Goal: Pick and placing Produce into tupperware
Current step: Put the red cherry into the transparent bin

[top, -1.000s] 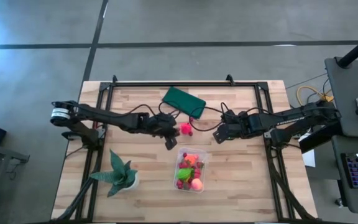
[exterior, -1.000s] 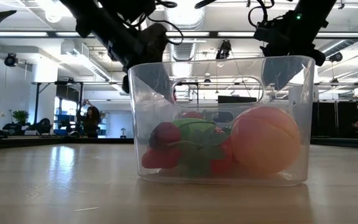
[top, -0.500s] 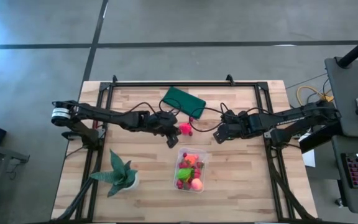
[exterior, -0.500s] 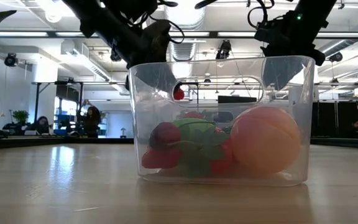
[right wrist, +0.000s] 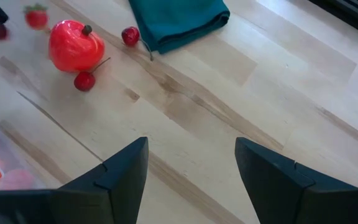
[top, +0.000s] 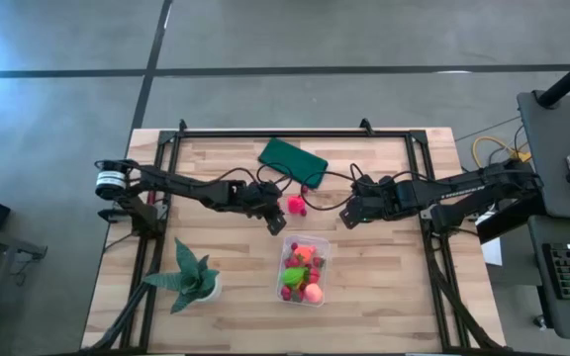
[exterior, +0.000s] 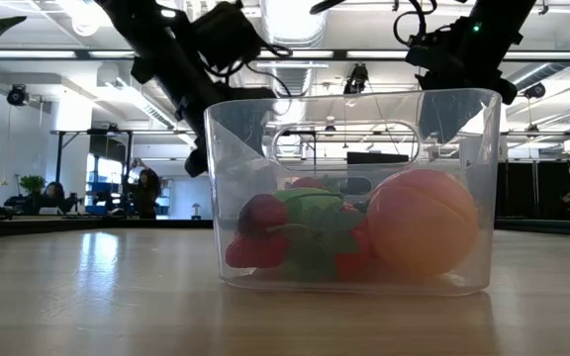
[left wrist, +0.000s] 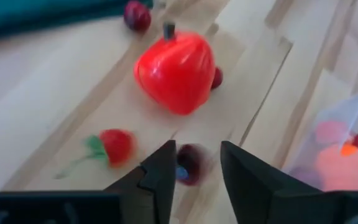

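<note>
The clear tupperware (top: 303, 270) stands near the table's front and holds an orange ball (exterior: 422, 222), red berries and a green piece. The big red-pink piece (left wrist: 176, 71) lies on the table beyond it, with dark red berries (left wrist: 137, 14) beside it. A small strawberry (left wrist: 114, 146) shows blurred. My left gripper (left wrist: 194, 155) hovers just left of the red-pink piece (top: 294, 205), fingers apart, with a blurred dark red berry (left wrist: 190, 167) in their gap. My right gripper (top: 346, 216) is open and empty to the right. My left gripper has the dark red berry (left wrist: 190, 167) in the gap between its fingertips, close to one finger (left wrist: 163, 171). The berry is blurred, and I cannot tell whether a finger touches it.
A flat dark green rectangle (top: 292, 161) lies at the far middle of the table. A spiky green potted plant (top: 191, 279) stands at the near left. Black frame rails (top: 156, 198) run along the table's left, right and far sides.
My left gripper has moved down a little toward the table. Half a second ago a small red piece showed at its fingertips, above the table, behind the tupperware; it no longer shows there. The strawberry and the berry near the fingers are blurred with motion.
</note>
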`<move>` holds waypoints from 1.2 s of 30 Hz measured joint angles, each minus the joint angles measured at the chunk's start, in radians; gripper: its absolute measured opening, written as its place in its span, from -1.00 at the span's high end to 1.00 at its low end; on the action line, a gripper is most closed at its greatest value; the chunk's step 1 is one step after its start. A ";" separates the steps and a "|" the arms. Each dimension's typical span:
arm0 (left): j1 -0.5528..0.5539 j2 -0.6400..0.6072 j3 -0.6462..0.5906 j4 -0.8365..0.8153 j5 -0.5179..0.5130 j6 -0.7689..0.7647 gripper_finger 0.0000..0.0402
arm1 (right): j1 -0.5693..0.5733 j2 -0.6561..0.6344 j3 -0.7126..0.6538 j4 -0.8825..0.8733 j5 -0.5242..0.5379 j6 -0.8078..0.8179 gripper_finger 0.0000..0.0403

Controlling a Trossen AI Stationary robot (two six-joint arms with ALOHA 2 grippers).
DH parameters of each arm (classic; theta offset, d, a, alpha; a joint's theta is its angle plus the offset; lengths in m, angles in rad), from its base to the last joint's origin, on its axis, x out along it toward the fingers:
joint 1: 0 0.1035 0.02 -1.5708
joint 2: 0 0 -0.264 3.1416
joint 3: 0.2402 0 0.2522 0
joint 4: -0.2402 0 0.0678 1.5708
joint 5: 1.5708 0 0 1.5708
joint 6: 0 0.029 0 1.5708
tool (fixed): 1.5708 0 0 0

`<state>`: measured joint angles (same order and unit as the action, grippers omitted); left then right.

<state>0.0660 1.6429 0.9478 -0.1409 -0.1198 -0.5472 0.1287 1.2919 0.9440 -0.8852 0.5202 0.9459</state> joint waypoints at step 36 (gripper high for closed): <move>0.107 0.047 0.016 -0.041 0.110 -0.492 -0.09 | -0.003 0.000 0.000 0.000 0.005 -0.004 -0.16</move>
<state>0.1726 1.6902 0.9636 -0.1817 -0.0097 -1.0396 0.1257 1.2919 0.9440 -0.8848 0.5251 0.9421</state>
